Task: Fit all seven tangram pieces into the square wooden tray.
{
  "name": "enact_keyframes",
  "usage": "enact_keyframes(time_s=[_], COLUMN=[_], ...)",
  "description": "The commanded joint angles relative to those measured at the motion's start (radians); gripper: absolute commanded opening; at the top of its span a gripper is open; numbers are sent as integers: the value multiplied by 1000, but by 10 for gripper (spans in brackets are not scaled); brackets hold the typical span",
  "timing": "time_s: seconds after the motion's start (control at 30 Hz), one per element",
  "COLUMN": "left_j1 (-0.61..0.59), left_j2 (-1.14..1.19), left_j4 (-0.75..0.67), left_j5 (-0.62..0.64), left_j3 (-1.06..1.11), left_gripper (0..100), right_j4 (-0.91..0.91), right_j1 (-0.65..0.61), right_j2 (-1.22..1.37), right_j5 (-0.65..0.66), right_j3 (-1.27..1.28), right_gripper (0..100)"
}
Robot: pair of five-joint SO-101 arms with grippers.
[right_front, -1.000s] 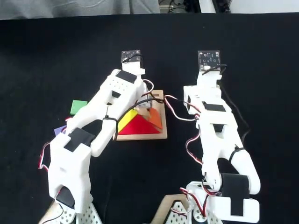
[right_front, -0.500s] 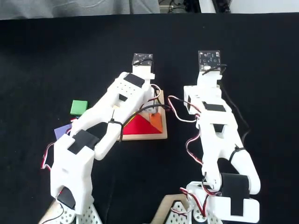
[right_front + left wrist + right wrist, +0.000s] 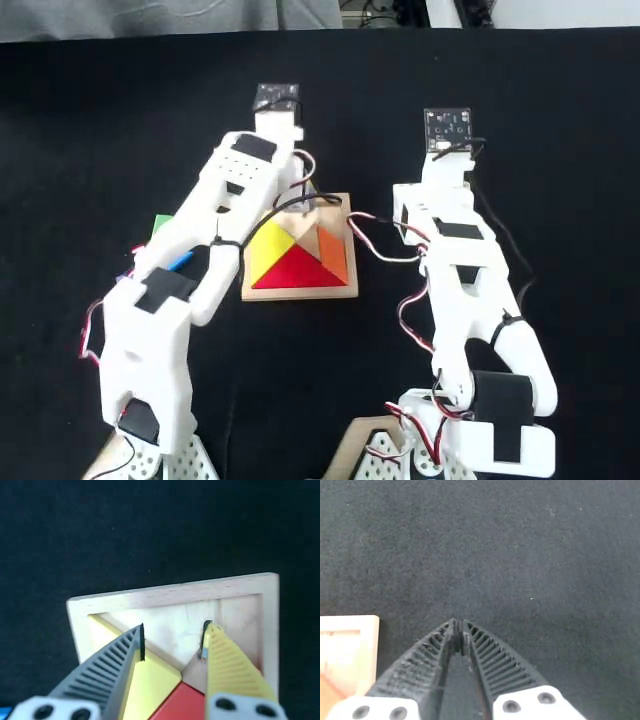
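Left arm covers the wooden tray's eleven o'clock corner. Out at the tray's nine o'clock, a green piece and a blue piece peek out as slivers, shapes impossible to tell.

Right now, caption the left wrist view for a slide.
Open left gripper over the wooden tray, beside a yellow piece and a red piece.

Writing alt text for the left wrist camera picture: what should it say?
The open left gripper, one finger grey and one yellow, hangs over a wooden tray holding a yellow piece and a red piece, on a black table.
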Motion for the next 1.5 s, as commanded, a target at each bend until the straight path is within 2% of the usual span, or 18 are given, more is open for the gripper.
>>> enact_keyframes(time_s=[0.0,0.23,0.53,0.67,0.8,0.93,1.07,1.17,1.23,1.3,1.4,1.47], left_j1=[8,54,-2,-81,-208,-361,-536,-581,-573,-550,-558,-565], left_j2=[51,75,74,5,-100,-153,-163,-153,-153,-161,-157,-152], left_j4=[-17,107,127,299,519,655,660,658,646,563,423,387], left_j5=[-12,-6,-6,-28,-201,-502,-767,-933,-933,-861,-706,-710], left_j3=[-70,-131,-205,-355,-496,-532,-476,-366,-271,-188,-114,-61], left_gripper=[202,202,202,202,202,202,203,204,207,215,301,330], right_j4=[-14,-14,-14,-14,-15,-15,-18,-20,-20,-20,-20,-20], right_j1=[3,3,3,3,3,3,3,3,3,3,3,3], right_j2=[2,2,2,2,4,4,4,4,4,4,4,4], right_j5=[6,6,6,6,6,6,6,6,6,6,6,6], right_j3=[-31,-31,-31,-31,-31,-31,-31,-30,-30,-30,-28,-28], right_gripper=[14,14,14,14,15,15,15,15,15,15,15,15])
